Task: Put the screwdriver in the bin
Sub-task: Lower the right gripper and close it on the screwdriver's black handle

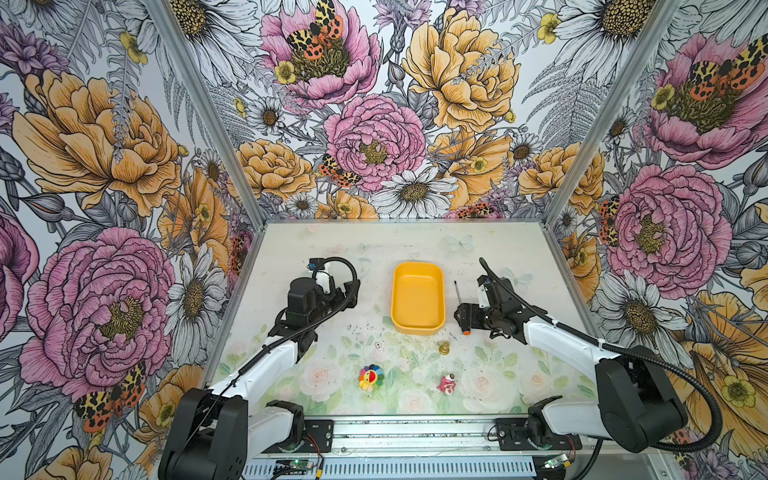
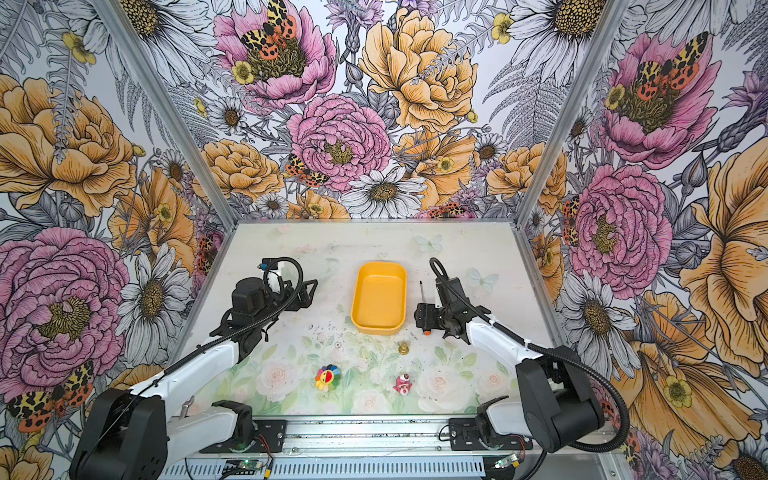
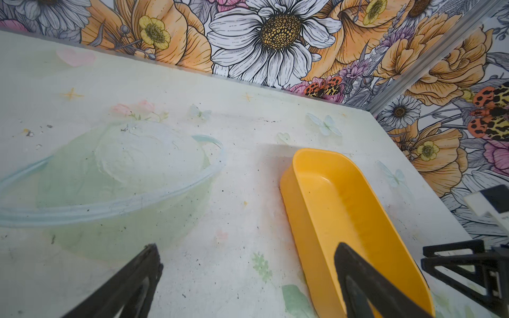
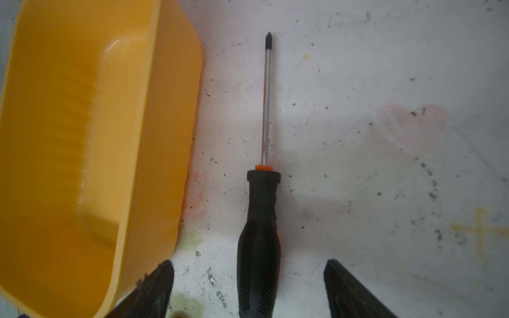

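The screwdriver lies flat on the table just right of the bin, parallel to its long side, tip pointing to the back. Both top views show its thin shaft and orange end cap. My right gripper stands open over the black handle, one finger on each side with a gap to each. The yellow-orange bin is empty. My left gripper hovers open and empty left of the bin, both fingertips short of its long side.
Nearer the front lie a small brass fitting, a rainbow flower toy, a pink-red figure and a tiny white piece. Flowered walls close the table at the back and both sides.
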{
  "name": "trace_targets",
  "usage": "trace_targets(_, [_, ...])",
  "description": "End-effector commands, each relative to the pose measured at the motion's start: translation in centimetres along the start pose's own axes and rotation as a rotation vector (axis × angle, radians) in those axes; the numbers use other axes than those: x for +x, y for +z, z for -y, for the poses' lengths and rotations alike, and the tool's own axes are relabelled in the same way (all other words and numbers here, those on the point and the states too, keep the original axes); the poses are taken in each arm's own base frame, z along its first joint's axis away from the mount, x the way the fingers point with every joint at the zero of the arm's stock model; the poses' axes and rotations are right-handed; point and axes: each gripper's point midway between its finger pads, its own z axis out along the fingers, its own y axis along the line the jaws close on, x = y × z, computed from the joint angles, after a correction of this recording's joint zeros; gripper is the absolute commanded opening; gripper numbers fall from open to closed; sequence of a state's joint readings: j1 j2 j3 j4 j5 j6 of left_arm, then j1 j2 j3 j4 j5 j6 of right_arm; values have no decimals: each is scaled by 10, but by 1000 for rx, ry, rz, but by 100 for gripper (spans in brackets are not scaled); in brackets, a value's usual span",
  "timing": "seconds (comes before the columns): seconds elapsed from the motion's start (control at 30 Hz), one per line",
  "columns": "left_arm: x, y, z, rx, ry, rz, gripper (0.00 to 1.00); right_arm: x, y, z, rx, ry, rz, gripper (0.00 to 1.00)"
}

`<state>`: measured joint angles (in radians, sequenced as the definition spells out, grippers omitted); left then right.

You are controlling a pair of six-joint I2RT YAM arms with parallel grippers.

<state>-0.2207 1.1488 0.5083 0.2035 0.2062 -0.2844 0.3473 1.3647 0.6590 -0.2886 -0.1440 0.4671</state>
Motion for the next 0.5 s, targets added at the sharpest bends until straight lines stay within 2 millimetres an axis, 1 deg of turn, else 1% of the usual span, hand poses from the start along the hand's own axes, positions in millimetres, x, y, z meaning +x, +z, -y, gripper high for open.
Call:
trace_targets(0.0, [14, 2, 6, 35, -50, -61, 99, -6, 6, -2, 52, -7, 4, 85])
trace_targets(0.2, [20, 2, 6, 31, -59, -104, 99, -5, 16, -2, 93, -22, -16, 82])
trace_targets(0.47, [28, 1, 6, 19, -70, -182, 99, -4, 24, 0, 128, -21, -30, 68])
